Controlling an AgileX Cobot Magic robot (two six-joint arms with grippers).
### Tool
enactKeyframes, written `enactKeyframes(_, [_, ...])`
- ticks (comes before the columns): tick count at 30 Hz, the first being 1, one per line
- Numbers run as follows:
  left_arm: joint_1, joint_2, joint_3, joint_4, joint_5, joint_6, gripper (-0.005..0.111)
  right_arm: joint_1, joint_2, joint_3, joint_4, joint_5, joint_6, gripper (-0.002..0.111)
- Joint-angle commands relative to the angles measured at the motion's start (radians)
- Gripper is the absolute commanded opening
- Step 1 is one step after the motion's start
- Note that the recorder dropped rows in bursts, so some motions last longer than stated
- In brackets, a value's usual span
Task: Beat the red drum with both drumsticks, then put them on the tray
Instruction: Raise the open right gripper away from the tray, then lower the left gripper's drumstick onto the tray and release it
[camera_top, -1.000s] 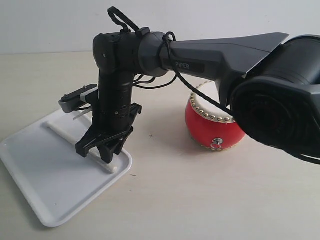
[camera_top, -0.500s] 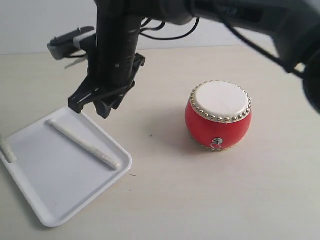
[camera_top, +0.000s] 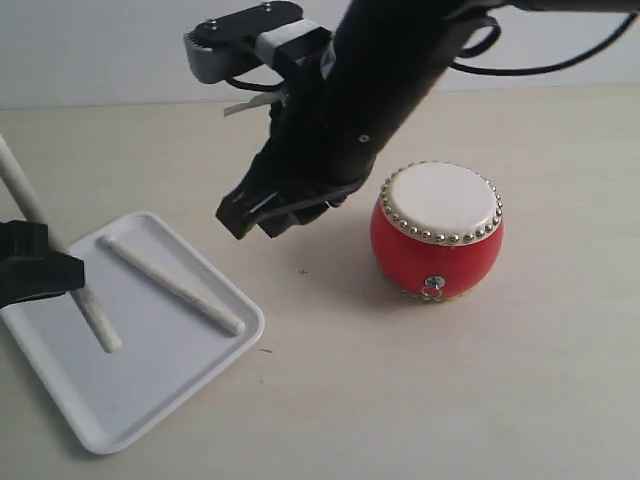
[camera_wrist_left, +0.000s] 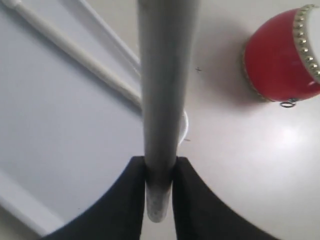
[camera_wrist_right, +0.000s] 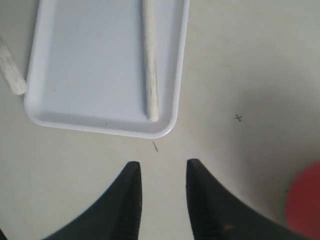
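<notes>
The red drum (camera_top: 436, 232) with its cream skin stands upright on the table, right of the white tray (camera_top: 150, 400). One pale drumstick (camera_top: 170, 285) lies loose on the tray. My left gripper (camera_top: 40, 272) at the far left is shut on the second drumstick (camera_top: 85, 300), which slants down with its tip over the tray; contact with the tray is unclear. The left wrist view shows that stick (camera_wrist_left: 162, 90) clamped between the jaws (camera_wrist_left: 160, 167). My right gripper (camera_top: 255, 222) hangs open and empty above the table between tray and drum, as its wrist view (camera_wrist_right: 161, 170) confirms.
The tray's rounded corner (camera_wrist_right: 165, 131) lies just ahead of the right jaws, with the lying drumstick (camera_wrist_right: 150, 65) near its rim. The drum's red side (camera_wrist_right: 306, 200) edges that view. The drum (camera_wrist_left: 285, 55) sits beyond the tray (camera_wrist_left: 60, 150) in the left wrist view.
My right arm has risen and swung right, away from the tray, leaving one drumstick lying there. My left gripper has come in from the left with the second stick over the tray.
</notes>
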Motion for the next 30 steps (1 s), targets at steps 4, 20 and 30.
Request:
enactKeyframes(4, [0.0, 0.011, 0.006, -0.274, 0.012, 0.065, 0.0, -0.006, -0.071, 0.154, 0.067, -0.142, 0.0, 0.031])
enactKeyframes(20, [0.004, 0.135, 0.119, -0.393, -0.086, -0.01, 0.0, -0.006, -0.063, 0.154, 0.072, -0.177, -0.003, 0.031])
enactKeyframes(30, [0.004, 0.276, 0.141, -0.517, -0.213, -0.047, 0.0, -0.006, -0.063, 0.154, 0.072, -0.179, -0.023, 0.031])
